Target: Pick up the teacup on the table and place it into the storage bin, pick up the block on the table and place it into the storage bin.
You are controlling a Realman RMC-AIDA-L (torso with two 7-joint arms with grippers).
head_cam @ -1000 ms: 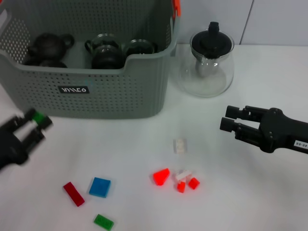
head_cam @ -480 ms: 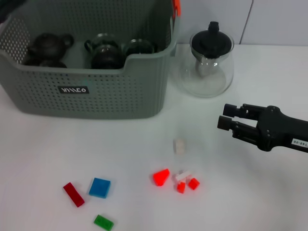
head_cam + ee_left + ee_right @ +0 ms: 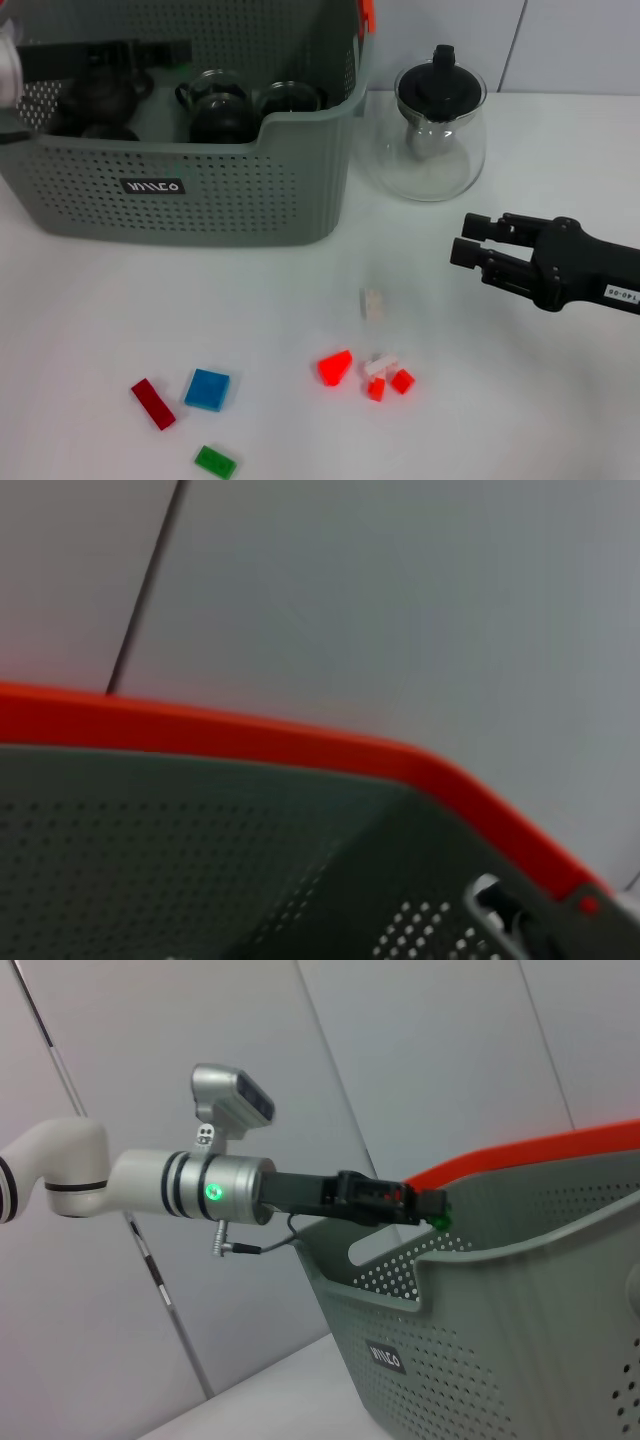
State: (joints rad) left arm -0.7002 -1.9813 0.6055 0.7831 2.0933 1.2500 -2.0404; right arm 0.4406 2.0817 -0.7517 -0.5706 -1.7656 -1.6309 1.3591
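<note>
White table (image 3: 520, 400), grey panelled wall (image 3: 580, 45).

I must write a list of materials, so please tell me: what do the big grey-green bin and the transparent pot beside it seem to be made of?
The storage bin looks like moulded plastic with a matte finish: thin walls with regular punched holes and a cut-out handle. The pot appears to be clear glass, since the table shows through it and it carries bright reflections; its black lid is probably plastic.

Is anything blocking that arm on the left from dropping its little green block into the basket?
Nothing visible does. The left gripper is above the open bin, and the green block at its tip hangs inside the rim. Dark teapots sit on the bin's floor below.
</note>
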